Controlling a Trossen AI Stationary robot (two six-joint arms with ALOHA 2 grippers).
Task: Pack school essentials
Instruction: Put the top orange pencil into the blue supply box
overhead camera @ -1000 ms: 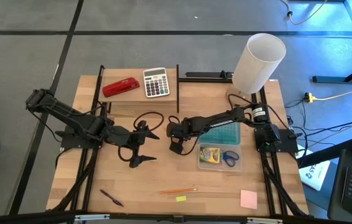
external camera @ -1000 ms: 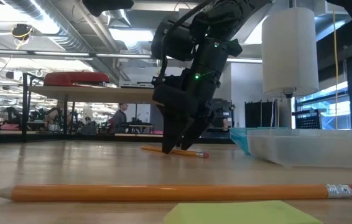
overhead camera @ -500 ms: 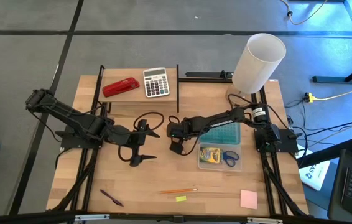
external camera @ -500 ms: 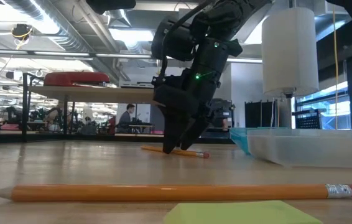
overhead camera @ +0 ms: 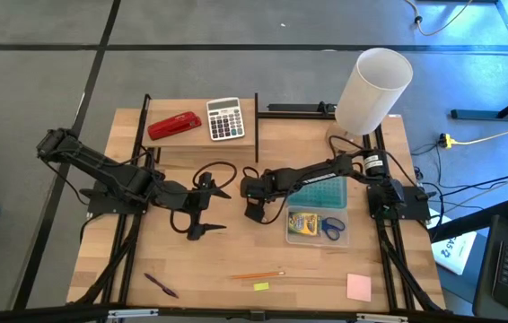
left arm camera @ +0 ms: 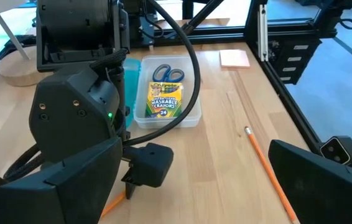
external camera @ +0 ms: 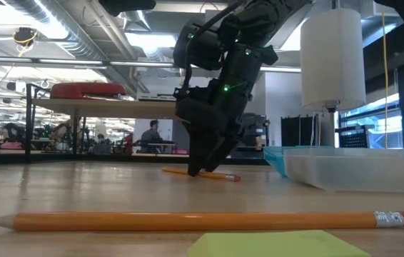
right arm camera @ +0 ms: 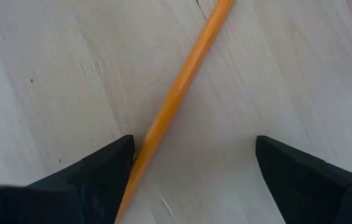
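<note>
The right gripper (right arm camera: 191, 180) points down at the wooden table (overhead camera: 227, 251), just left of the clear tray (overhead camera: 317, 240) — its fingers (right arm camera: 89, 174) spread apart, holding nothing. An orange pencil (right arm camera: 182, 93) lies flat between them, close against one finger. The left gripper (overhead camera: 202, 226) hovers wide open nearby — empty.

A red stapler (overhead camera: 174, 126) and a grey calculator (overhead camera: 225, 118) lie side by side on a raised shelf at the worktop's (overhead camera: 227, 251) 11 o'clock edge. A tall white cylinder (overhead camera: 372, 91) stands at 1 o'clock. A clear plastic bin (overhead camera: 318, 239) sits right of centre, around 3 o'clock.
</note>
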